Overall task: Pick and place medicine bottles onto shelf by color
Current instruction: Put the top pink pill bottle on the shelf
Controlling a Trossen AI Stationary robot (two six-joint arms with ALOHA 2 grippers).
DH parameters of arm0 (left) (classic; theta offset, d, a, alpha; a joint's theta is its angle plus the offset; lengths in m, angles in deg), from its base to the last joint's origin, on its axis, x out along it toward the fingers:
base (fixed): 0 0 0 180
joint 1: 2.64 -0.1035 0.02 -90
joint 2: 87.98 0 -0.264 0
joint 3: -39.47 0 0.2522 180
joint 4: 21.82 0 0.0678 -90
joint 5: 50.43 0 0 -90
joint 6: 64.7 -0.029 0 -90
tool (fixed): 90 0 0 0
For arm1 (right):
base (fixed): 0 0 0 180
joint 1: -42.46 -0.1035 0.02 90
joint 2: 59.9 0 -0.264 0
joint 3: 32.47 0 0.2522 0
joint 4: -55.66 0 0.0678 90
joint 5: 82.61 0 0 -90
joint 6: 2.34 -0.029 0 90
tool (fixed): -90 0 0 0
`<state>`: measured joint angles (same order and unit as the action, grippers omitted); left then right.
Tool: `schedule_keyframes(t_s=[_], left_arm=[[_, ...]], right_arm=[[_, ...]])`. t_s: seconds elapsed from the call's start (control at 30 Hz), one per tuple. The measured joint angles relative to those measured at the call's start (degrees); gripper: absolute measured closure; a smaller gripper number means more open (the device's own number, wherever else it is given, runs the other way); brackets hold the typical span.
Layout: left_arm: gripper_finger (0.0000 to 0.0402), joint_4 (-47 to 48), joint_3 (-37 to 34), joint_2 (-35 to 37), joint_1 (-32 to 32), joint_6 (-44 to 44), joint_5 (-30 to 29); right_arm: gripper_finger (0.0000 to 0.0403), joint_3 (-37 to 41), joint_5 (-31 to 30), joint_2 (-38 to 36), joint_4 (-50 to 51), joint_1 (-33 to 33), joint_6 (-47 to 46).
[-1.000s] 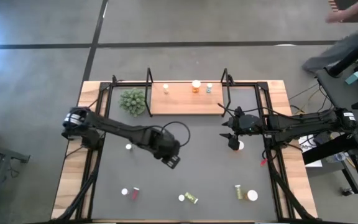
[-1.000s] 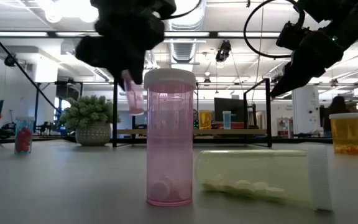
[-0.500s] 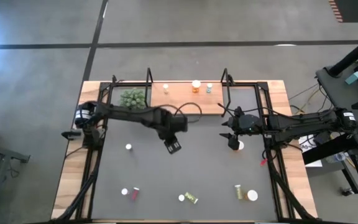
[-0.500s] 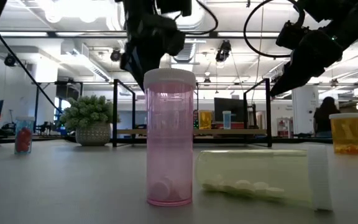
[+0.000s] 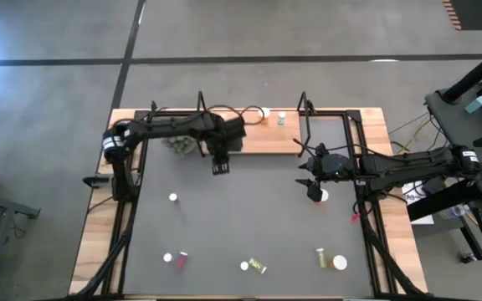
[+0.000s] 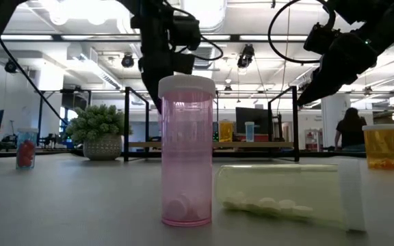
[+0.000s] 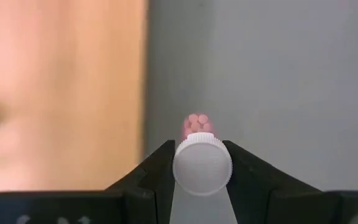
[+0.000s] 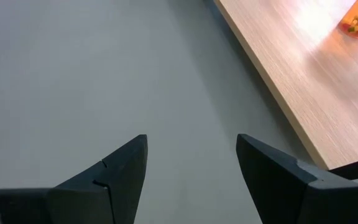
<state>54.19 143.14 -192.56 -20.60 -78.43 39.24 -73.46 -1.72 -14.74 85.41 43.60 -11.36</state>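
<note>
While left claw [image 7: 202, 163] pinches one pink bottle [image 7: 202, 163] (white-capped) | right claw [image 8: 191, 155] spread | shelf [image 5: 262, 138]: three bottles

A small spiky green plant [image 6: 101, 121] in a pale round pot stands on the large dark grey mat [image 5: 249, 217], toward its far left corner. The mat covers most of the light wooden table [image 5: 90, 251], whose bare edges show at the left and right. Beyond the table lies a grey floor [image 5: 57, 50]. In the room behind, a person [image 6: 351, 130] stands far off at the right, under bright ceiling lights [image 6: 81, 8].
</note>
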Motion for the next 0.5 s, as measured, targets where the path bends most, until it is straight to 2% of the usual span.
schedule_keyframes(t_s=[0.27, 0.5], left_arm=[[0.0297, -2.5, -0.3, 0.0, -4.1, -16.4, -3.2], [0.0297, -7.0, 0.2, -1.0, -6.1, -24.5, -3.2]], right_arm=[[0.0165, 0.0, 0.0, 0.0, 0.0, 0.0, 0.0], [0.0165, 0.0, 0.0, 0.0, 0.0, 0.0, 0.0]])
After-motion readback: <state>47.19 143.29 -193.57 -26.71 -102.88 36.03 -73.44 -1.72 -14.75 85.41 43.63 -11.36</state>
